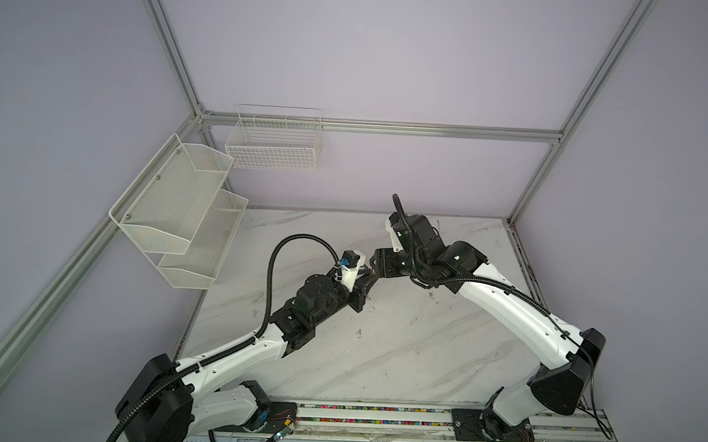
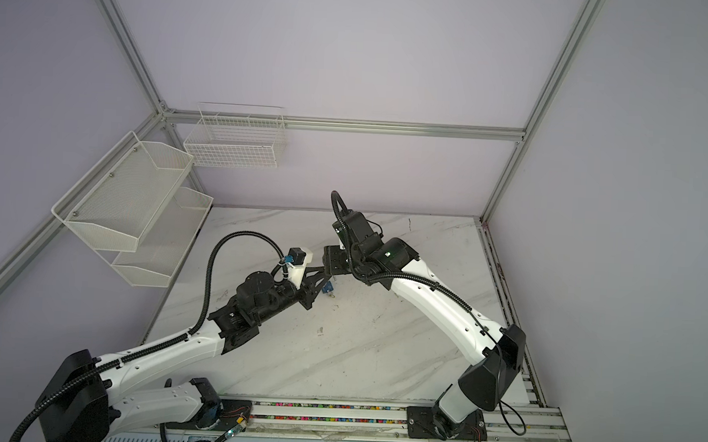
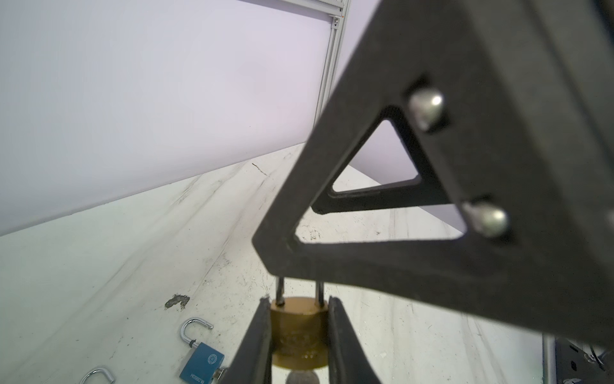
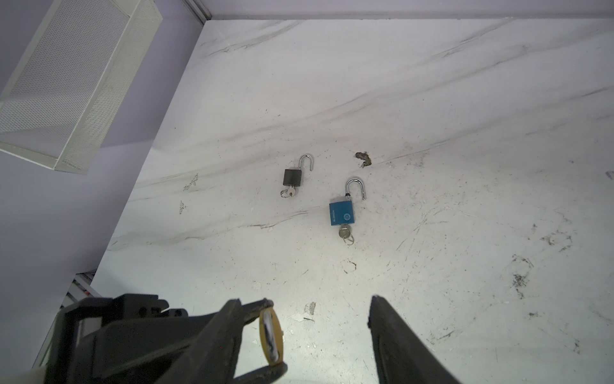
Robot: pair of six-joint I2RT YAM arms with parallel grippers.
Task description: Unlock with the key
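Two open padlocks (image 4: 292, 177) (image 4: 343, 215), right wrist view

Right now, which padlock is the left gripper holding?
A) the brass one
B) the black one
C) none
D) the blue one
A: the left gripper is closed on the brass padlock, while the blue padlock and the black padlock lie on the table, shackles open.
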